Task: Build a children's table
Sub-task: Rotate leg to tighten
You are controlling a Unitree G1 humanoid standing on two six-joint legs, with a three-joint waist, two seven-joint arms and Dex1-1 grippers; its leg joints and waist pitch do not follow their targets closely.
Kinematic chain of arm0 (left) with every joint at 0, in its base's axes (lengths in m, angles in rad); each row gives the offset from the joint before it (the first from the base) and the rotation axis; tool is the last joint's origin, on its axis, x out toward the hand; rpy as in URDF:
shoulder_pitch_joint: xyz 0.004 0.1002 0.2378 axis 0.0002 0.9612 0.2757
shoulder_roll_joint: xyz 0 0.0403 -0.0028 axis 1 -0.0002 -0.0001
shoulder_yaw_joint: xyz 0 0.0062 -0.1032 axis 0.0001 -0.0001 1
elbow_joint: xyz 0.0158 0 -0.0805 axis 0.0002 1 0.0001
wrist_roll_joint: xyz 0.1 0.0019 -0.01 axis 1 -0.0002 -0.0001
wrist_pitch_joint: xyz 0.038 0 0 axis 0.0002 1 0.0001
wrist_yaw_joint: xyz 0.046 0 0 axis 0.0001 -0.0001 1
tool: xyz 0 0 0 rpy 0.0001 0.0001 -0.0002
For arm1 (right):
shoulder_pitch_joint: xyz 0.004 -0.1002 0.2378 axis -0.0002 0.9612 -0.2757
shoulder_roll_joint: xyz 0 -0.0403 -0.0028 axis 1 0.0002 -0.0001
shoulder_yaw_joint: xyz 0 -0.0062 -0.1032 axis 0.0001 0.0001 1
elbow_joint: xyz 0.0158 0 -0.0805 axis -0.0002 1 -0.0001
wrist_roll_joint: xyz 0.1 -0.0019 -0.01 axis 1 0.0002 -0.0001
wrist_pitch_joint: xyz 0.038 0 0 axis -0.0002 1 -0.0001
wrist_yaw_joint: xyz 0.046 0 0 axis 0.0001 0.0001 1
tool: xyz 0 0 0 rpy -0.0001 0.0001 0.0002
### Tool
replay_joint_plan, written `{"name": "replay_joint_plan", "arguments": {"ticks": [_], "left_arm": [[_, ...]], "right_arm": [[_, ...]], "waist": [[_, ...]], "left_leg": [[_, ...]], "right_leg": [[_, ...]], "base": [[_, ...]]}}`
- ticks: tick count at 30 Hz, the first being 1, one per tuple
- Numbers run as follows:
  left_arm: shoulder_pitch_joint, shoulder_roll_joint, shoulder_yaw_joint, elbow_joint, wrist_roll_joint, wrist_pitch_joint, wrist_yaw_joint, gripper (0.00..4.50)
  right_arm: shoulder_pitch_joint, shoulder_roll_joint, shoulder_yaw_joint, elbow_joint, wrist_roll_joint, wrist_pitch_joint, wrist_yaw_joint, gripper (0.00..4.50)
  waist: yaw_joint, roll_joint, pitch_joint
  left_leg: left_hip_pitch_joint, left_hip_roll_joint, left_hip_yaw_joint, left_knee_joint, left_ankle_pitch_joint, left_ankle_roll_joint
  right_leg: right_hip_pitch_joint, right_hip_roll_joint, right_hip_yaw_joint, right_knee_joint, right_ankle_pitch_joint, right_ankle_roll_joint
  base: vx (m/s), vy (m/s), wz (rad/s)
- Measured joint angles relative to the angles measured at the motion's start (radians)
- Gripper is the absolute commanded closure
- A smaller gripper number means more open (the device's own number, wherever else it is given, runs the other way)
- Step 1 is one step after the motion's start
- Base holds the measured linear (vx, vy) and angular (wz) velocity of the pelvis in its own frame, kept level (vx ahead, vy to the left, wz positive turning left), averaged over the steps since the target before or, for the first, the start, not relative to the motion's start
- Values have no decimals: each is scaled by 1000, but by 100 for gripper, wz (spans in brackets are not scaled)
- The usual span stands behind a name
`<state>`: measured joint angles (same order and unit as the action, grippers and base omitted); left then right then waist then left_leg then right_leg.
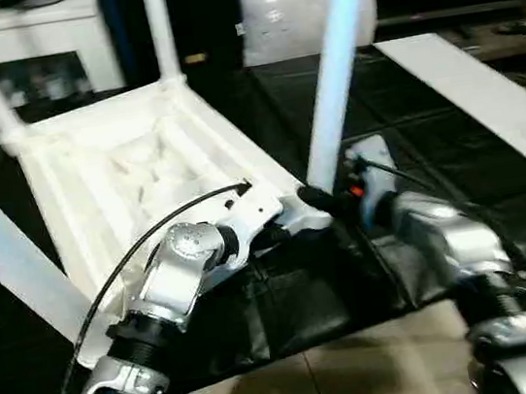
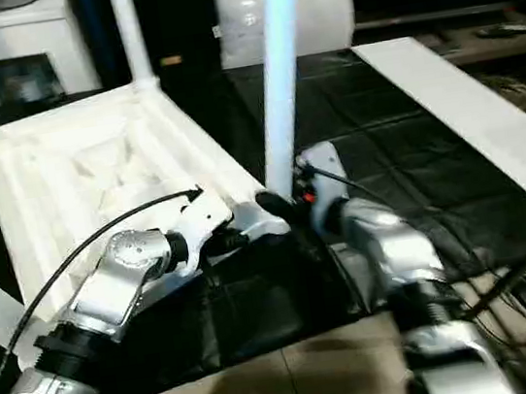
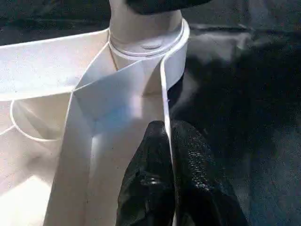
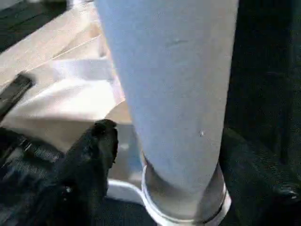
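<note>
We see the table (image 1: 131, 166) upside down on a black-covered worktop; 4 legs stand in its sockets, their tops cut off. The left gripper (image 3: 168, 141) pinches the top's rim wall. The right gripper (image 4: 155, 155) stands open around the near leg (image 1: 330, 80), both fingers (image 4: 89, 155) visible.

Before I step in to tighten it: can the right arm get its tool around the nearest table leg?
Probably yes. The right tool sits at the base of the nearest leg, where it enters the corner socket, fingers either side. The left tool pinches the tabletop rim beside it, not blocking.
</note>
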<state>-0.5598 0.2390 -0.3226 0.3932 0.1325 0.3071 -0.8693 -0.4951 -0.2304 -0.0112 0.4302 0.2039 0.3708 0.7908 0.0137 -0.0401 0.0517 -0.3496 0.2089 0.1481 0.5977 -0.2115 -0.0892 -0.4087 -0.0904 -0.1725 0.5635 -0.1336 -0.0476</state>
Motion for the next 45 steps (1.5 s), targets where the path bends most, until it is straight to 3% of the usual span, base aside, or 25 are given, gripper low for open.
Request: {"name": "replay_joint_plan", "arguments": {"ticks": [4, 10, 14, 20, 24, 30, 38, 44, 45], "left_arm": [[7, 69, -18, 6, -14, -89, -110, 450], [24, 182, -40, 6, -51, -226, -294, 450], [23, 230, -57, 5, -65, -278, -385, 450], [15, 247, -80, 6, -79, -314, -471, 450], [-1, 248, -99, 17, -79, -330, -504, 450], [-12, 242, -106, 34, -80, -338, -515, 450], [-13, 232, -93, 43, -87, -328, -514, 450], [13, 173, -36, 33, -94, -164, -392, 450], [16, 152, -19, 33, -80, -122, -326, 450]], "right_arm": [[49, -107, 43, -55, 21, -23, 183, 37], [58, -227, 88, -72, 36, -80, 421, 37], [52, -256, 127, -61, 36, -107, 512, 37], [50, -255, 166, -30, 29, -122, 571, 108], [41, -225, 186, -26, 35, -122, 603, 128], [37, -224, 197, -26, 42, -121, 622, 202], [43, -224, 194, -33, 49, -104, 633, 242], [67, -178, 140, -70, 40, -19, 468, 253], [61, -135, 115, -66, 25, 8, 370, 253]], "waist": [[25, -1, 0], [45, -2, 0], [51, -3, -1], [68, -4, 0], [78, -5, 0], [76, -5, 0], [77, -6, 0], [69, -5, 0], [52, -6, 0]], "left_leg": [[1, 0, 2, 1, 0, 0], [1, -1, 4, 4, -2, -6], [2, -1, 6, 4, -2, -6], [4, -1, 8, 4, -2, -6], [5, -1, 9, 5, -2, -7], [6, -1, 12, 5, -1, -7], [6, -1, 12, 5, -1, -7], [13, -1, 14, 5, 0, -8], [16, -1, 14, 6, 0, -8]], "right_leg": [[0, -1, 1, 0, -1, 1], [1, -1, 6, 0, 0, 2], [2, -1, 8, 2, 0, 2], [1, -1, 15, 8, -3, 6], [1, -1, 17, 13, -5, 6], [1, -1, 20, 13, -5, 6], [1, -1, 20, 14, -5, 6], [6, -1, 20, 13, -5, 6], [6, -1, 20, 14, -5, 6]], "base": [[0, 0, 0], [0, 0, 0], [0, 0, 0], [0, 0, 0], [0, 0, 0], [0, 0, 0], [0, 0, 0], [0, 0, 0], [0, 0, 0]]}}
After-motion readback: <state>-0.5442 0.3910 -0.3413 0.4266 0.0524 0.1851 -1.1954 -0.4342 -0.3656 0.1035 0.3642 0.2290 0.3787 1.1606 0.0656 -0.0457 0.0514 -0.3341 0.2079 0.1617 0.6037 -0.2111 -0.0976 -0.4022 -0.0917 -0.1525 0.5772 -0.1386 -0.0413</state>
